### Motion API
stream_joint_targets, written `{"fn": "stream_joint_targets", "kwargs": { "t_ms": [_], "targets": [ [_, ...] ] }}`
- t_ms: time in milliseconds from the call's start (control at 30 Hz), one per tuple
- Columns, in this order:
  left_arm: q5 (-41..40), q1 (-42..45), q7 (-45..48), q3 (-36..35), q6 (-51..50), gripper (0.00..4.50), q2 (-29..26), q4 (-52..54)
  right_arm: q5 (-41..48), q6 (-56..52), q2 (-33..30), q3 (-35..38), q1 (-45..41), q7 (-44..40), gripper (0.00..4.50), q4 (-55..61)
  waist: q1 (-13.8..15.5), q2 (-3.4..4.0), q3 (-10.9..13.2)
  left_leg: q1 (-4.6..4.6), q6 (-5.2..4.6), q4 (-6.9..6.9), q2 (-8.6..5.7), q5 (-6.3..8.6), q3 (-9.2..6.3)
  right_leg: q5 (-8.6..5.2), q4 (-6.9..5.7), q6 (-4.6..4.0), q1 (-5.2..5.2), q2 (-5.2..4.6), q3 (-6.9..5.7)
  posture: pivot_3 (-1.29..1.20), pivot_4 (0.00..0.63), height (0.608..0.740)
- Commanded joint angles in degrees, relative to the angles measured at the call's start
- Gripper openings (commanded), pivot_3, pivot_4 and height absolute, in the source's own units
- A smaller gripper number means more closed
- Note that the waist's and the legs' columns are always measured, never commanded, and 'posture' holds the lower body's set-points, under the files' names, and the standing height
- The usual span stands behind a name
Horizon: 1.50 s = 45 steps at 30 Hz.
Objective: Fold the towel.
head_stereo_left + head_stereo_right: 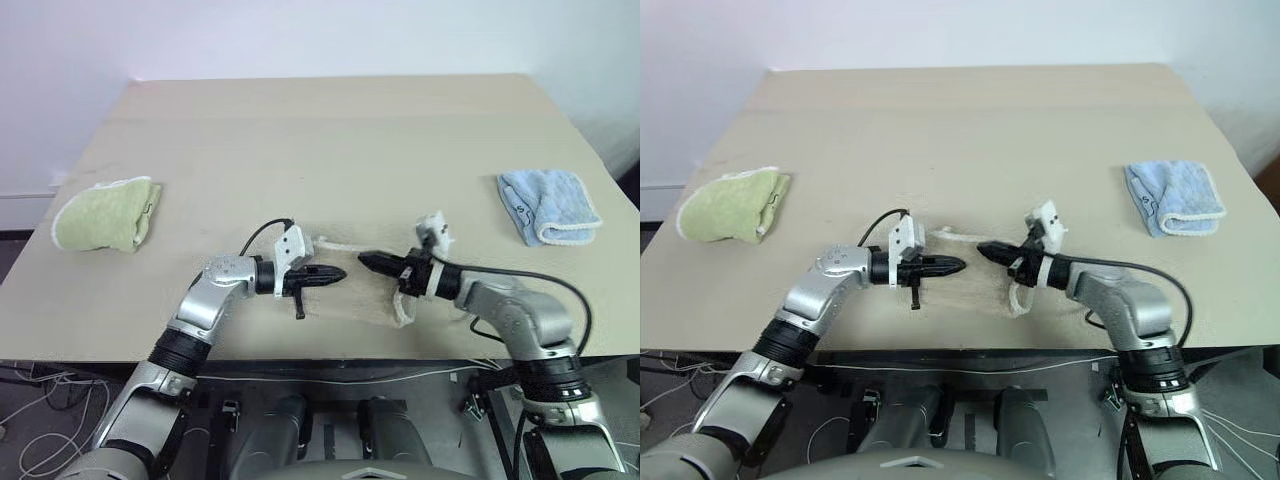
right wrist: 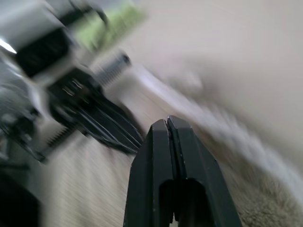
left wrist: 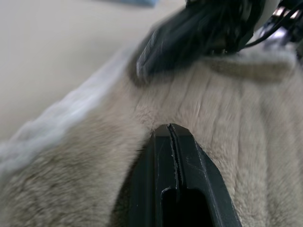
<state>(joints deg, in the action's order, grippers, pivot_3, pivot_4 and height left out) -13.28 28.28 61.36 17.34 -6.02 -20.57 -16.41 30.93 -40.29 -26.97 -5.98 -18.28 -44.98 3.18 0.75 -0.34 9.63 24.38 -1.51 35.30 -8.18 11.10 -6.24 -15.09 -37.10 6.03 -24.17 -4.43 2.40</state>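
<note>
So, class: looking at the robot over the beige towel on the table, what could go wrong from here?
1. Both tools, left and right, are shut, tips pointing at each other over the beige terry cloth towel; they might collide.
2. The wrist views show closed fingers with no cloth between them, so a lift may come up empty.
3. The towel lies close to the tan table's near edge; a drag towards it could pull the towel off.
</note>
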Motion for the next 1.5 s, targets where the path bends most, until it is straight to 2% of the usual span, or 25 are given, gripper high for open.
{"fn": "stream_joint_targets", "kwargs": {
  "t_ms": [33, 133, 167, 233, 333, 467, 633, 667, 733, 800, 833, 933, 1067, 1233, 1500],
  "targets": [
    [2.2, -0.7, -0.8, -0.2, 2.2, 0.01, 0.6, -3.9, -5.2, 4.8, 0.2, -4.5, 0.9, -2.0, 0.03, -2.6, -0.1, -0.04, -0.2, -0.01, 0.00, 0.00, 0.00, 0.00, 0.00, 0.00, 0.00, 0.00, 0.02, 0.00, 0.00, 0.00, 0.150, 0.740],
    [0.6, -0.4, -2.8, -2.6, 0.9, 0.01, 2.2, -5.3, -4.4, 3.8, 0.0, -4.6, 0.6, -4.4, 0.03, -2.8, -0.1, -0.03, -0.3, -0.62, 0.09, -0.05, 0.00, 0.10, -0.01, -0.01, 0.07, 0.01, 0.56, 0.00, 0.00, 0.00, 0.150, 0.740],
    [-0.6, -0.1, -3.1, -3.6, -0.6, 0.00, 2.8, -4.9, -3.5, 3.2, -0.8, -4.5, 0.6, -6.0, 0.20, -1.6, -0.2, -0.03, -0.3, -0.93, 0.08, -0.07, 0.01, 0.12, -0.05, -0.04, 0.11, 0.00, 0.95, 0.00, -0.04, 0.00, 0.150, 0.740],
    [-2.1, 0.4, -3.4, -5.2, -2.7, 0.00, 3.5, -4.2, -2.2, 2.3, -1.6, -2.8, -0.3, -7.4, 0.56, -0.8, -0.2, -0.04, -0.3, -1.00, 0.08, -0.07, 0.01, 0.13, -0.10, -0.18, 0.13, -0.16, 1.12, -0.01, -0.07, 0.00, 0.150, 0.740],
    [-3.8, 0.8, -3.6, -7.2, -4.9, 0.00, 3.7, -2.8, -1.1, 1.6, -2.7, -0.7, -1.9, -8.6, 1.50, -0.1, -0.3, -0.04, -0.3, -0.98, 0.07, -0.04, 0.01, 0.12, -0.10, -0.17, 0.13, -0.15, 1.07, -0.01, -0.07, 0.00, 0.150, 0.740],
    [-6.0, -0.1, -3.4, -9.3, -4.5, 0.91, 3.8, 3.0, 1.7, -0.6, -3.9, 2.6, -4.3, -9.5, 2.85, 1.2, -0.3, -0.05, -0.3, -0.86, 0.08, -0.05, 0.01, 0.11, -0.10, -0.06, 0.12, 0.05, 0.91, 0.00, -0.08, 0.00, 0.150, 0.740],
    [-12.3, -1.7, -4.1, -12.0, -13.8, 2.67, 2.3, 14.9, 3.7, -2.8, -6.1, 4.8, -6.0, -10.8, 4.50, 2.7, -0.2, -0.05, -0.2, -0.68, 0.07, -0.09, 0.01, 0.12, -0.10, -0.06, 0.14, 0.05, 0.74, 0.00, -0.07, 0.00, 0.150, 0.740],
    [-13.9, -1.8, -4.5, -12.6, -16.2, 3.02, 1.9, 17.1, 3.9, -3.2, -6.5, 5.0, -6.2, -10.9, 4.50, 2.9, -0.2, -0.06, -0.2, -0.65, 0.07, -0.11, 0.01, 0.12, -0.10, -0.06, 0.14, 0.05, 0.71, 0.00, -0.07, 0.00, 0.150, 0.740],
    [-21.4, -0.2, -9.4, -16.5, -29.0, 3.71, 1.1, 21.5, 5.2, -5.2, -7.2, 6.6, -7.2, -10.8, 4.50, 2.7, -0.2, -0.06, -0.2, -0.64, 0.07, -0.11, 0.01, 0.13, -0.11, -0.07, 0.15, 0.05, 0.71, 0.00, -0.07, 0.00, 0.150, 0.740],
    [-26.0, 1.3, -11.7, -19.3, -37.1, 4.40, -1.1, 24.4, 6.7, -7.7, -8.2, 8.6, -8.0, -10.3, 4.50, 2.0, -0.2, -0.07, -0.2, -0.62, 0.06, -0.09, 0.01, 0.13, -0.11, -0.07, 0.12, 0.06, 0.70, 0.00, -0.07, 0.00, 0.150, 0.740],
    [-27.7, 1.4, -11.8, -20.3, -40.4, 4.48, -2.9, 25.4, 7.4, -9.2, -9.0, 9.7, -8.3, -10.0, 4.50, 1.2, -0.3, -0.08, -0.2, -0.62, 0.06, -0.07, 0.01, 0.13, -0.12, -0.07, 0.11, 0.07, 0.69, 0.00, -0.08, 0.00, 0.150, 0.740],
    [-28.8, 0.0, -11.1, -20.8, -43.7, 4.48, -7.2, 27.5, 8.8, -12.4, -10.9, 11.7, -8.7, -10.1, 4.50, -0.8, -0.4, -0.06, -0.2, -0.63, 0.06, -0.11, 0.01, 0.12, -0.12, -0.09, 0.13, 0.08, 0.69, 0.00, -0.08, 0.00, 0.150, 0.740],
    [-24.4, -4.8, -10.6, -18.3, -42.3, 4.48, -13.3, 29.0, 10.9, -20.7, -14.7, 14.2, -10.2, -9.8, 4.50, -5.2, -0.4, -0.05, -0.2, -0.62, 0.04, -0.18, 0.01, 0.14, -0.09, -0.09, 0.21, 0.06, 0.68, -0.01, -0.06, 0.00, 0.150, 0.740],
    [-25.2, -8.7, -11.1, -18.2, -42.0, 4.48, -13.4, 32.0, 11.0, -27.1, -17.5, 12.6, -10.8, -10.4, 4.50, -8.5, 0.1, -0.05, -0.2, -0.51, 0.02, -0.17, 0.01, 0.16, -0.09, -0.19, 0.29, -0.13, 0.67, -0.07, -0.07, 0.00, 0.150, 0.740],
    [-24.6, -10.6, -15.5, -18.6, -44.4, 4.48, -12.2, 31.2, 11.1, -31.8, -15.8, 9.7, -6.8, -9.3, 4.50, -7.7, 0.0, -0.04, -0.2, -0.15, -0.07, -0.18, 0.01, 0.22, -0.10, -0.08, 0.50, 0.07, 0.40, -0.06, -0.09, 0.00, 0.150, 0.740]
  ]
}}
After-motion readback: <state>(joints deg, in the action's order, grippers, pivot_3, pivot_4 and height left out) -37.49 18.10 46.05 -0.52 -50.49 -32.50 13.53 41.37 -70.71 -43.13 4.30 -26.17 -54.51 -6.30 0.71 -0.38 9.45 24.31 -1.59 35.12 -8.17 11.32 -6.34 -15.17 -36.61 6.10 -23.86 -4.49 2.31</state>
